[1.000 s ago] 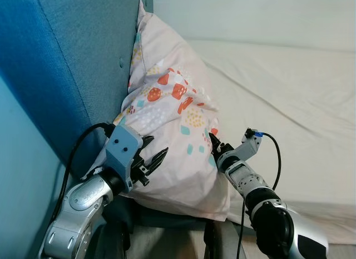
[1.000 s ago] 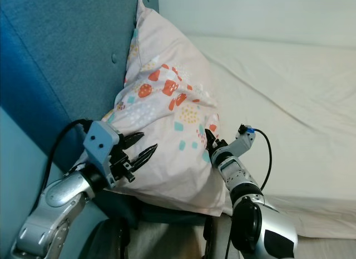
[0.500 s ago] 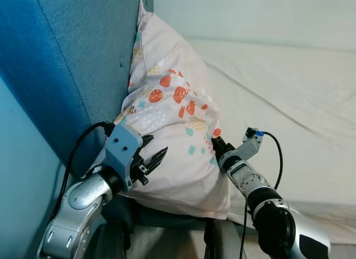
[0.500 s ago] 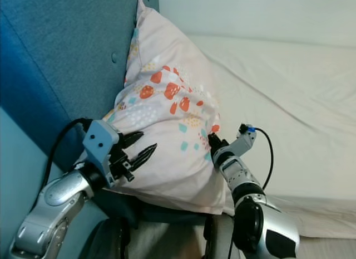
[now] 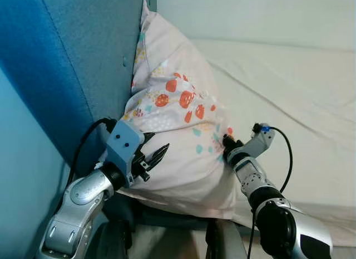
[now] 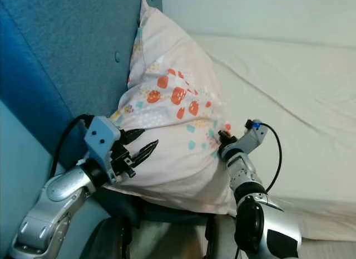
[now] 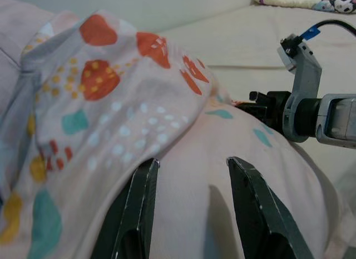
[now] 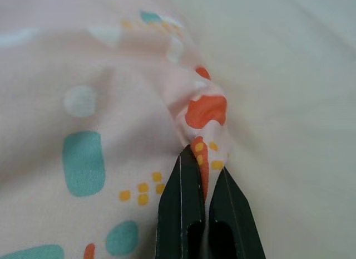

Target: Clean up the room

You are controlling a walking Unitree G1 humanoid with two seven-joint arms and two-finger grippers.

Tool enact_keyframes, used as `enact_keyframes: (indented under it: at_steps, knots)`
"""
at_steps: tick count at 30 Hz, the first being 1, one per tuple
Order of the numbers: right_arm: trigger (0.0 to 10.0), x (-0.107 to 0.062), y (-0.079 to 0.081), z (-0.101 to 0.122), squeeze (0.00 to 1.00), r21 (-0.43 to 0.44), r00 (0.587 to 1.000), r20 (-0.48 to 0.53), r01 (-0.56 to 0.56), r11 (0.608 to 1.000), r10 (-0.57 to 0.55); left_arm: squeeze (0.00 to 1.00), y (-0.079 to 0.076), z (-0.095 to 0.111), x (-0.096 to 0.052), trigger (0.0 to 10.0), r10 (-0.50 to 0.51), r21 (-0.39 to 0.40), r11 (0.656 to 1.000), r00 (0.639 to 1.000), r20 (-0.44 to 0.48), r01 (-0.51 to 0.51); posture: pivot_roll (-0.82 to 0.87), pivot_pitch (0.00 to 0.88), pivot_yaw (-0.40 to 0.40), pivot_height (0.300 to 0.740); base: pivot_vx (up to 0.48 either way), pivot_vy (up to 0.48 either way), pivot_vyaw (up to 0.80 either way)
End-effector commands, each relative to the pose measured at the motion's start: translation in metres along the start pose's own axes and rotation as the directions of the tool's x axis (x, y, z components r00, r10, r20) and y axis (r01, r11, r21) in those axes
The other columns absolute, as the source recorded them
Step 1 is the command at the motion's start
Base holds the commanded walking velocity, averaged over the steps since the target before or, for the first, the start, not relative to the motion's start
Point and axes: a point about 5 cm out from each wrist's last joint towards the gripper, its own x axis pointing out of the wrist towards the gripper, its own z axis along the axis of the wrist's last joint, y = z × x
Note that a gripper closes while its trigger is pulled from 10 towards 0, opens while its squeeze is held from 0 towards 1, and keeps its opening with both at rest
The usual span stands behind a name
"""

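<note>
— While the pillow [image 5: 178, 131] leans on the blue headboard [image 5: 72, 64], where's the left gripper [image 5: 153, 157]?
— Fingers apart against its side (pressing the fabric).
— And the right gripper [image 8: 201, 178]?
— Pinched shut on a fold beside the mattress [image 5: 289, 103].

Head views: even, soft, cool-tinted light, no glare, no hard shadows. The white mattress [image 5: 289, 86] reads bright but keeps its creases; the blue headboard [image 5: 72, 64] is darker toward the lower left. Shade pools under the pillow [image 6: 172, 131] at its lower edge. Both eye views are sharp, no motion blur. In the left wrist view the near black fingers [image 7: 139, 209] look slightly soft. In the right wrist view the background is defocused, possibly from close range.
</note>
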Motion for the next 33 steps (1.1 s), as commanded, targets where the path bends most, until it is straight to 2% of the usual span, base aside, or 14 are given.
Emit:
enact_keyframes:
  at_steps: [1,2,4,7,13,15,16,18,23,24,28,30,33]
  knots:
    - [0.0,0.003,0.007,0.015,0.0,-0.035,0.997,0.082,-0.013,0.999,0.016,0.0,0.005,-0.002,0.0,10.0,0.014,0.019,1.0,1.0,-0.009,-0.013,0.2,0.181,-0.067,0.562,0.0,0.0,0.0]
    - [0.0,0.004,0.013,0.016,0.0,-0.067,0.995,0.099,-0.026,0.997,0.032,0.0,0.006,-0.002,0.0,10.0,0.018,0.024,1.0,1.0,-0.007,-0.018,0.2,0.176,-0.064,0.562,0.0,0.0,0.0]
    - [0.0,0.004,0.013,0.016,0.0,-0.067,0.995,0.099,-0.026,0.997,0.032,0.0,0.006,-0.002,0.0,10.0,0.018,0.024,1.0,1.0,-0.007,-0.018,0.2,0.176,-0.064,0.562,0.0,0.0,0.0]
    - [0.0,0.004,0.029,0.017,0.0,-0.13,0.987,0.146,-0.052,0.99,0.071,0.0,0.011,0.0,0.002,10.0,0.035,0.035,0.999,0.999,0.003,-0.035,0.2,0.173,-0.065,0.562,0.0,0.0,0.0]
    - [0.0,0.004,0.035,0.017,0.0,-0.15,0.982,0.173,-0.051,0.987,0.077,0.0,0.013,0.001,0.002,10.0,0.043,0.043,0.998,0.999,0.007,-0.044,0.2,0.172,-0.065,0.562,0.0,0.0,0.0]
    - [0.0,0.004,0.05,0.015,0.0,-0.201,0.973,0.198,-0.079,0.976,0.12,0.0,0.015,-0.001,0.002,10.0,0.047,0.05,0.998,0.999,0.005,-0.047,0.2,0.174,-0.062,0.562,0.0,0.0,0.0]
    - [0.0,0.004,0.05,0.015,0.0,-0.201,0.973,0.198,-0.079,0.976,0.12,0.0,0.015,-0.001,0.002,10.0,0.047,0.05,0.998,0.999,0.005,-0.047,0.2,0.174,-0.062,0.562,0.0,0.0,0.0]
    - [0.0,0.003,0.065,0.016,0.0,-0.241,0.959,0.236,-0.102,0.965,0.16,0.0,0.017,-0.001,0.003,10.0,0.055,0.062,0.997,0.998,0.005,-0.055,0.2,0.176,-0.063,0.562,0.0,0.0,0.0]
    - [0.0,0.001,0.08,0.019,0.0,-0.299,0.94,0.277,-0.11,0.948,0.197,0.0,0.021,0.0,0.002,10.0,0.065,0.076,0.995,0.998,0.006,-0.065,0.2,0.177,-0.063,0.562,0.0,0.0,0.0]
    - [0.0,0.0,0.089,0.019,0.0,-0.333,0.928,0.299,-0.117,0.935,0.223,0.0,0.023,-0.001,0.002,10.0,0.069,0.083,0.994,0.998,0.005,-0.069,0.2,0.177,-0.062,0.562,0.0,0.0,0.0]
    - [0.0,-0.001,0.091,0.019,0.0,-0.343,0.924,0.304,-0.12,0.932,0.231,0.0,0.023,-0.001,0.001,10.0,0.069,0.085,0.994,0.998,0.004,-0.069,0.2,0.177,-0.061,0.562,0.0,0.0,0.0]
    - [0.0,-0.003,0.1,0.018,0.0,-0.363,0.913,0.321,-0.128,0.923,0.252,0.0,0.024,-0.002,0.001,10.0,0.066,0.091,0.994,0.998,0.0,-0.066,0.2,0.175,-0.061,0.562,0.0,0.0,0.0]
    - [0.0,-0.004,0.103,0.018,0.0,-0.372,0.907,0.33,-0.129,0.919,0.261,0.0,0.023,-0.002,0.001,10.0,0.064,0.094,0.994,0.998,-0.002,-0.063,0.2,0.175,-0.061,0.562,0.0,0.0,0.0]
